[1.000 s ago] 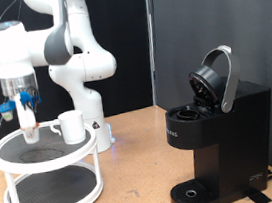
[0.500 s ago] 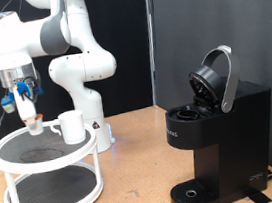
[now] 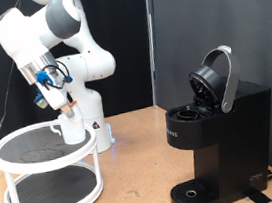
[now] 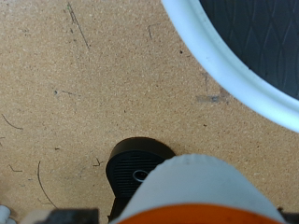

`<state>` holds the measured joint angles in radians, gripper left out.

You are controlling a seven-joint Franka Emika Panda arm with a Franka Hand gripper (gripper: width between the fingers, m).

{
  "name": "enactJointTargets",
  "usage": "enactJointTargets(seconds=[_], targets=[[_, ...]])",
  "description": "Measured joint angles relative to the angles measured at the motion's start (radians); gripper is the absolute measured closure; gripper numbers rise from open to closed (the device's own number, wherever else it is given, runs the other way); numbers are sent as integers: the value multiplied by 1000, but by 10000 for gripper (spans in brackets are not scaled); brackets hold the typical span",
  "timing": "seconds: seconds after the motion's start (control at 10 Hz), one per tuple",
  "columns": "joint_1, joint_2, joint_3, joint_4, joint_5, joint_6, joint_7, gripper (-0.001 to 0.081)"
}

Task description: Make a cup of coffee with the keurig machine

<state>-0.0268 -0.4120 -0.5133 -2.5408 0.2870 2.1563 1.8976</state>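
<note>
My gripper (image 3: 69, 107) hangs tilted just above the cup (image 3: 71, 130), a small white mug on the top tier of the white rack (image 3: 45, 160). It is shut on a small white coffee pod (image 3: 72, 110) with a brown-orange end. The pod (image 4: 192, 191) fills the near edge of the wrist view, and the dark finger tips show at the bottom corners there. The keurig machine (image 3: 216, 131) stands on the table at the exterior view's right. Its domed lid (image 3: 217, 79) is swung up and its pod chamber (image 3: 186, 112) is uncovered.
The white two-tier rack stands at the exterior view's left; its rim (image 4: 234, 84) crosses a corner of the wrist view. The robot's base (image 3: 96, 122) rises right behind the rack. Brown tabletop (image 3: 135, 172) lies between rack and machine. A black round object (image 4: 138, 168) shows partly behind the pod.
The arm has swung from over the rack's left side towards the exterior view's right, carrying the pod to just above the cup. The hand has tilted. Cup and machine have not moved.
</note>
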Motion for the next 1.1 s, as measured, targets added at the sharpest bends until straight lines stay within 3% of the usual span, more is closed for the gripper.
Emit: enactJointTargets(seconds=[0.2, 0.6, 0.7, 0.9, 1.1], targets=[[9, 1, -2, 4, 56, -24, -7, 493], [118, 4, 6, 45, 321, -57, -7, 493], [137, 6, 23, 50, 352, -40, 7, 493], [141, 15, 96, 44, 357, 82, 103, 493], [143, 16, 76, 49, 364, 14, 73, 493]])
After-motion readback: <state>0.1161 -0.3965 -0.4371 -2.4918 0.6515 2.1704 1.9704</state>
